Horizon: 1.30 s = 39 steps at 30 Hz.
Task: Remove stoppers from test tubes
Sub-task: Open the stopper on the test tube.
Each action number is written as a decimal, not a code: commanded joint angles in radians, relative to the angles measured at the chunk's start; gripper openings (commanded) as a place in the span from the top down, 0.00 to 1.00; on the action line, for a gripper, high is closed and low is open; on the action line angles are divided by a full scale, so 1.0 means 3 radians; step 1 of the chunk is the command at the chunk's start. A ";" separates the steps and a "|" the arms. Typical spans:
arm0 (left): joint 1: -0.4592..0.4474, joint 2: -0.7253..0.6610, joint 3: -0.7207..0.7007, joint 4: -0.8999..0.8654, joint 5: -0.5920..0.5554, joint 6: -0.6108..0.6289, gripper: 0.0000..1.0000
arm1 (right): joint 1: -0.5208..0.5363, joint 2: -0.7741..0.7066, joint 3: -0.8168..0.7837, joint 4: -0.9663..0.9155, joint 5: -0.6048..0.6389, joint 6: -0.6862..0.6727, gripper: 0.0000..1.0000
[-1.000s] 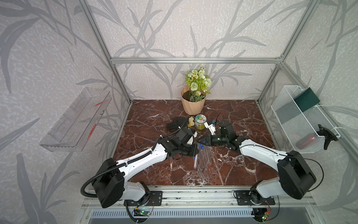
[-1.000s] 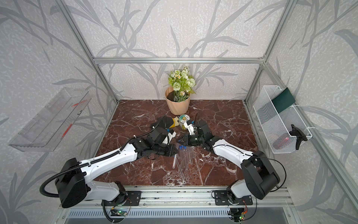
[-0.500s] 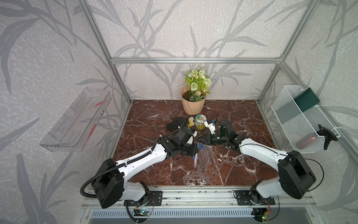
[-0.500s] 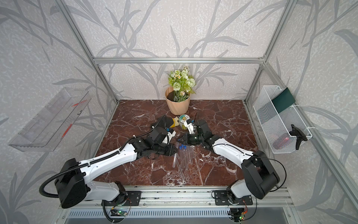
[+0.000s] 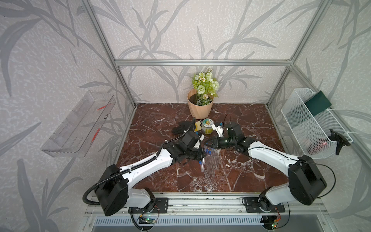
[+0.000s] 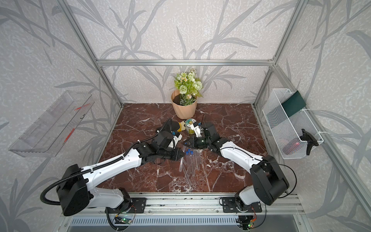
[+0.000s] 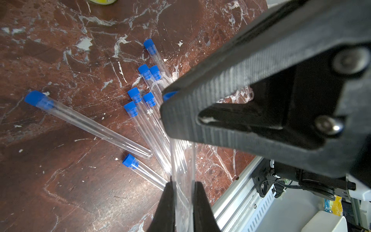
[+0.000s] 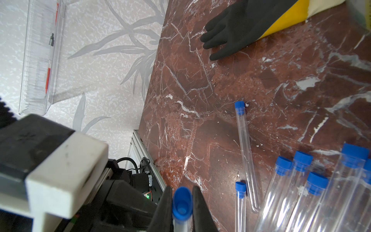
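Observation:
My left gripper [image 7: 183, 181] is shut on the body of a clear test tube [image 7: 183, 158], held above the marble table. My right gripper [image 8: 181, 187] is shut on the blue stopper [image 8: 181, 202], which sits in that same tube's mouth. In both top views the two grippers meet tip to tip at mid-table, left gripper [image 5: 203, 156] below right gripper [image 5: 207, 143]. Several more test tubes [image 7: 94, 125] with blue stoppers [image 7: 133, 93] lie fanned on the table under them. One tube [image 8: 245, 152] lies apart from the cluster.
A black and yellow glove [image 5: 181, 128], a small jar [image 5: 207, 126] and a potted plant [image 5: 200, 109] stand just behind the grippers. A white mesh basket [image 5: 313, 128] hangs on the right wall, and a clear tray [image 5: 78, 124] on the left wall.
Both grippers stay shut on the same tube. The right gripper has crept slightly back; the left arm has hardly moved.

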 commanded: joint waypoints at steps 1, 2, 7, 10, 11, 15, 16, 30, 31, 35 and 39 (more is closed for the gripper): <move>-0.0016 -0.0015 0.0002 -0.0224 0.0045 0.0045 1.00 | -0.0083 -0.0016 0.0154 0.0347 0.0146 -0.0012 0.95; -0.0016 -0.0015 0.0001 -0.0228 0.0043 0.0046 1.00 | -0.0087 -0.0016 0.0150 0.0387 0.0146 -0.0003 0.95; -0.0015 0.0003 0.0005 -0.0231 0.0045 0.0046 1.00 | -0.0114 -0.0005 0.0158 0.0461 0.0136 0.0035 0.95; -0.0014 0.0005 0.0008 -0.0236 0.0049 0.0040 1.00 | -0.0135 -0.0012 0.0167 0.0426 0.0150 0.0017 0.95; -0.0016 0.0005 0.0004 -0.0235 0.0051 0.0040 1.00 | -0.0139 -0.0010 0.0174 0.0398 0.0156 -0.0003 0.95; -0.0011 0.0007 0.0000 -0.0243 0.0040 0.0035 1.00 | -0.0147 -0.0005 0.0248 0.0182 0.0212 -0.0141 0.95; -0.0012 0.0012 -0.0001 -0.0246 0.0039 0.0033 1.00 | -0.0148 -0.0010 0.0273 0.0133 0.0230 -0.0178 0.95; 0.0009 0.0042 -0.0024 -0.0276 0.0047 0.0014 1.00 | -0.0191 -0.0077 0.0259 0.0238 0.0279 -0.0156 0.96; 0.0009 0.0045 -0.0026 -0.0275 0.0047 0.0015 1.00 | -0.0190 -0.0077 0.0261 0.0249 0.0279 -0.0155 0.95; 0.0015 0.0047 -0.0030 -0.0290 0.0045 0.0014 1.00 | -0.0195 -0.0102 0.0231 0.0325 0.0294 -0.0135 0.95; 0.0020 0.0068 -0.0026 -0.0314 0.0042 0.0020 1.00 | -0.0196 -0.0105 0.0250 0.0269 0.0295 -0.0185 0.95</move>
